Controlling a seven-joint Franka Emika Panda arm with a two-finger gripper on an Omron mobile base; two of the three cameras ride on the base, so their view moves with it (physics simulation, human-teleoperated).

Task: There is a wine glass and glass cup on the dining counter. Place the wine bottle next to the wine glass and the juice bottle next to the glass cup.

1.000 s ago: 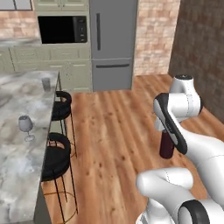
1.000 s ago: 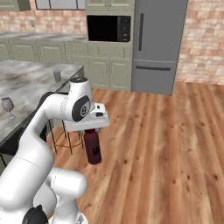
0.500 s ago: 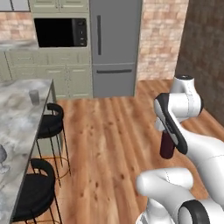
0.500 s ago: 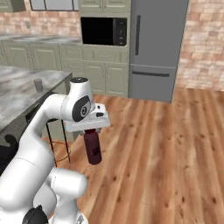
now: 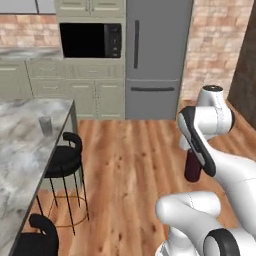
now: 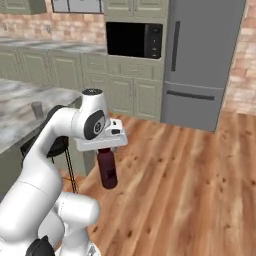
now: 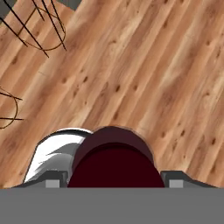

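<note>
Juice bottle [image 6: 107, 170], maroon and stubby, hangs upright under the gripper [image 6: 104, 150], which is clenched on its top end; it is carried in the air over the wood floor [image 6: 190, 170], well apart from the counter [image 5: 22, 150]. In the left base view the bottle [image 5: 192, 166] is half hidden behind the arm. In the hand view the bottle [image 7: 114, 159] shows as a dark red round mass between the finger tips, floor planks below it.

Handling, as a judgement: rigid, smooth sides, likely slippery and breakable, some weight hanging below the grip. Held near the neck, it could swing or slip if the base jolts; set it down gently and upright.

Glass cup [image 5: 46, 125], a grey tumbler, stands on the marble top near the far edge; also seen small in the right base view [image 6: 37, 109]. Stools [image 5: 64, 159] sit beside the counter.

Hard to make out: the cap and the exact contact of the fingers are covered by the hand. The counter is cut off at the left edge, so the rest of the top is out of frame. Bottle base cannot be seen in the hand view.
</note>
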